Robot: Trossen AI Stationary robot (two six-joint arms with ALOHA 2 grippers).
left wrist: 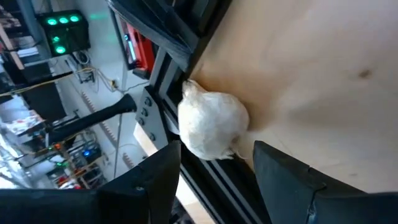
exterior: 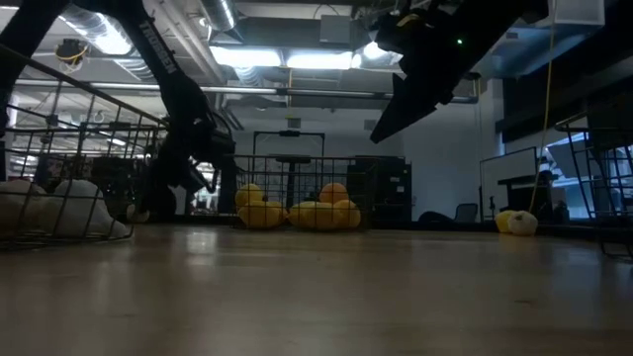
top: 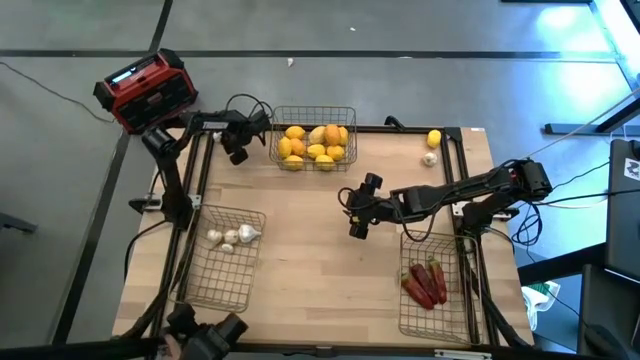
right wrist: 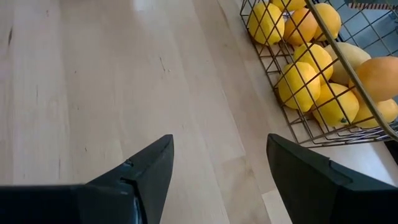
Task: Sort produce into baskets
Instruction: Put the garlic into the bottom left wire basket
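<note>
A white garlic bulb (left wrist: 211, 124) lies on the table against the black rail at the far left edge. My left gripper (left wrist: 214, 152) is open, with one finger on either side of the bulb's near part. In the high view my left gripper (top: 238, 152) partly hides the bulb. My right gripper (top: 360, 228) is open and empty above the middle of the table. The far wire basket (top: 313, 112) holds yellow and orange fruits (right wrist: 311, 68). The left basket (top: 222, 285) holds garlic bulbs (top: 232, 237). The right basket (top: 440, 320) holds red chilies (top: 425, 283).
A loose yellow fruit (top: 434, 139) and a garlic bulb (top: 430, 158) lie at the table's far right corner. A red-and-black box (top: 148, 90) stands beyond the far left corner. Bare wood lies between the three baskets.
</note>
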